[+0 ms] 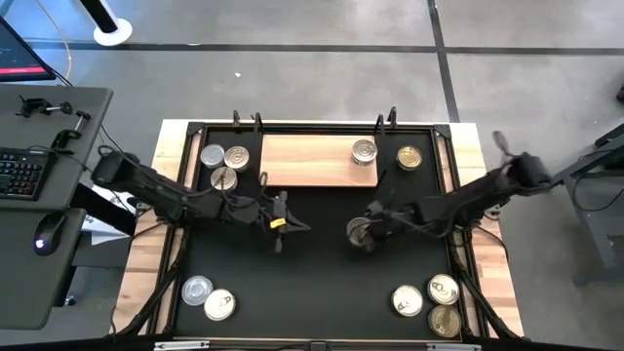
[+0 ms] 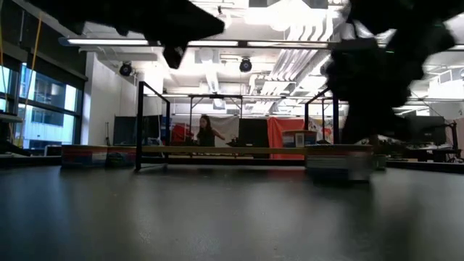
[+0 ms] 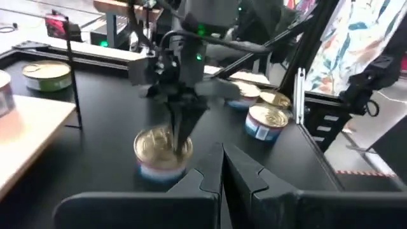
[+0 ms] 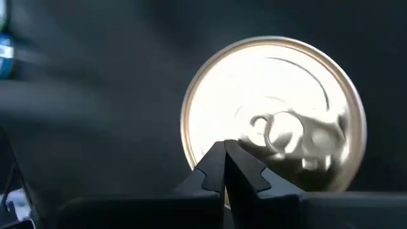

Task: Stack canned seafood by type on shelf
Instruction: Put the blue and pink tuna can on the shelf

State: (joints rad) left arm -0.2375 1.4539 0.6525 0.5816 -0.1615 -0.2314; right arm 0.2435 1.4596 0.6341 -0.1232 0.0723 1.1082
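My right gripper [image 4: 224, 166] is clenched tight with nothing between its fingers, its tips poised low over the near rim of a short round gold-lidded tin with a pull tab [image 4: 273, 117], which stands on the black mat [image 1: 312, 263] near the table's middle, a little right of centre. I judge the closed tips are there to nudge or line up on this tin before I open to take it, since it sits loose, near the flat pale wooden shelf board [image 1: 307, 161] at the far side. On that board's right end one silver-topped tin [image 1: 364, 151] already stands, another gold one [image 1: 409, 157] just beside it on the mat. My left gripper [image 1: 278, 222] waits mid-mat, likewise pressed shut and empty.
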